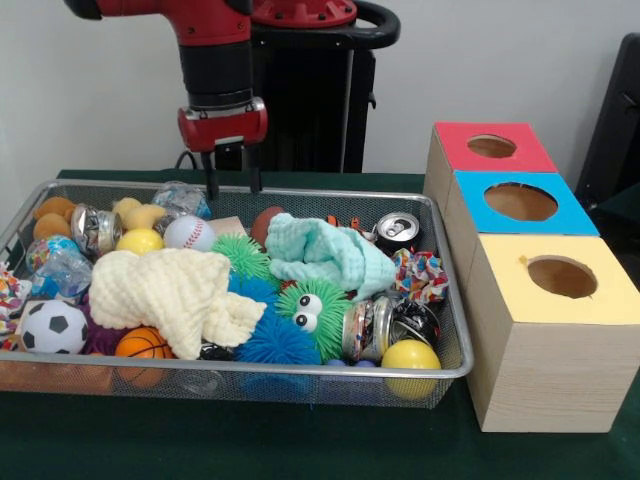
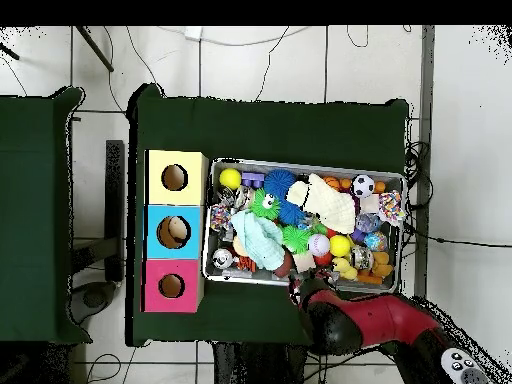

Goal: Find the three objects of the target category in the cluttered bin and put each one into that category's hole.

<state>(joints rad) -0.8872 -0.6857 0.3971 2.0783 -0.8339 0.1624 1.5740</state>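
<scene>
The gripper [image 1: 231,185] fingers [image 1: 212,186] are held apart, empty, above the mesh bin's [image 1: 455,340] rear rim; a descent risks rim contact beside the baseball [image 1: 189,232].

Lighting was even and bright, diffuse from above; soft shadows fell under the wire bin [image 1: 452,360], faint glare showed on the soda can [image 1: 397,229].

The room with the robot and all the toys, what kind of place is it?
Probably a robot lab or test room, not a playroom. The red arm hangs over a wire bin of toys on a green-covered table, beside three boxes with holes, and cables trail across the tiled floor.
</scene>
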